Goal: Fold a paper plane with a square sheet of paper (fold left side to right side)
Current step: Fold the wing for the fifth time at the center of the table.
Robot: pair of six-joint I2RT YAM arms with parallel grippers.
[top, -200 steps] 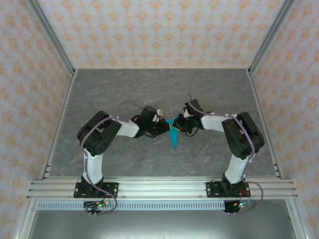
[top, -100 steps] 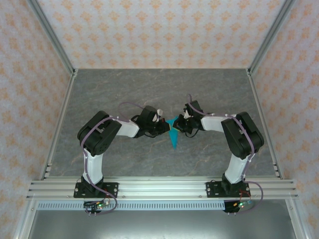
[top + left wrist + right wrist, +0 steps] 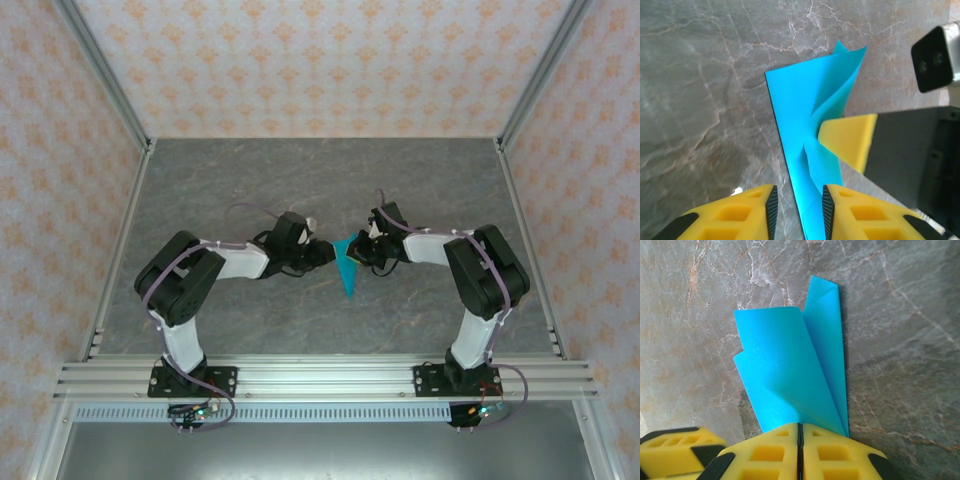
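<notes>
The cyan-blue paper plane [image 3: 348, 272] lies mid-table as a narrow pointed dart, tip toward the arms. In the left wrist view the paper plane [image 3: 800, 110] runs between the jaws of my left gripper [image 3: 799, 210], which is open; the pads stand either side of the narrow part, not squeezing it. My left gripper [image 3: 328, 255] sits just left of the paper. My right gripper [image 3: 362, 252] is at its right edge. In the right wrist view, my right gripper [image 3: 800, 427] is shut on the paper plane [image 3: 785, 365], whose upper flap curls up into the jaws.
The grey marbled table [image 3: 250, 180] is ringed by aluminium frame posts and patterned walls. A rail [image 3: 320, 378] crosses the near edge. The right gripper's yellow finger [image 3: 847, 140] and its wrist camera [image 3: 935, 57] are close to my left jaws.
My left gripper has opened off the paper and its arm has drawn back slightly to the left. The right gripper and the paper have stayed put.
</notes>
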